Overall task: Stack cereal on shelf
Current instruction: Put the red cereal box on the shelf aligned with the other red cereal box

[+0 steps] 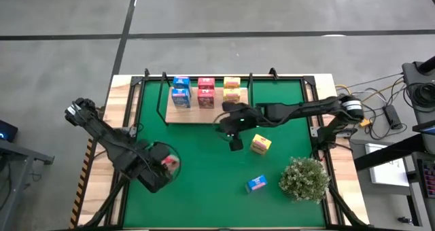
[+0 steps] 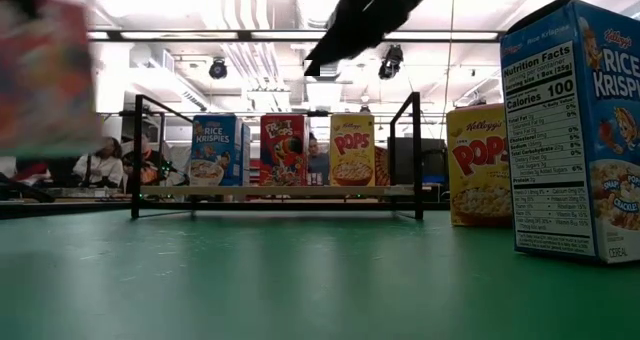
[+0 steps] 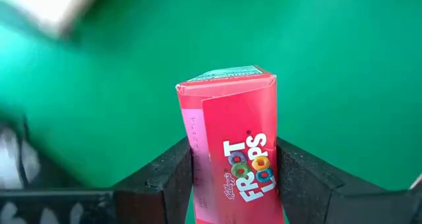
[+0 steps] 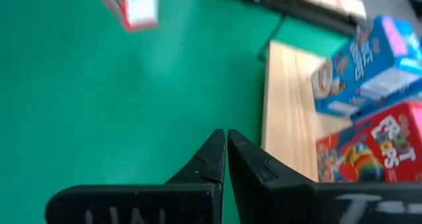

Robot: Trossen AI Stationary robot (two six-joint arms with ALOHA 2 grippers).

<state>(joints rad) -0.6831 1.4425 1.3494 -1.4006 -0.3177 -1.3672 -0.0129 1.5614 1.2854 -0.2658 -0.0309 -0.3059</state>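
Observation:
The shelf is a light-wood board [image 1: 204,112] with black posts at the far middle of the green mat. Blue [image 1: 181,93], pink-red [image 1: 206,93] and yellow [image 1: 232,90] cereal cartons stand on it. My left gripper [image 1: 163,164], at the near left, is shut on a pink-red carton [image 3: 227,145]. My right gripper [image 1: 235,144] is shut and empty above the mat, just near of the board; its shut tips show in the right wrist view [image 4: 225,137]. A yellow carton [image 1: 261,144] and a blue carton [image 1: 256,183] rest on the mat. My left gripper pinches the pink-red carton between its two fingers [image 3: 168,178], one on each of two opposite side faces [image 3: 191,159]. The printed face is toward the camera and the carton's far end sticks out past the fingertips. In the low view the carton [image 2: 40,70] appears lifted clear of the mat.
A bushy green plant [image 1: 304,178] stands at the near right corner. The wooden table edge [image 1: 115,102] and a black frame ring the mat. Open mat lies between the two arms [image 1: 204,170]. Cables and gear lie off the table's right.

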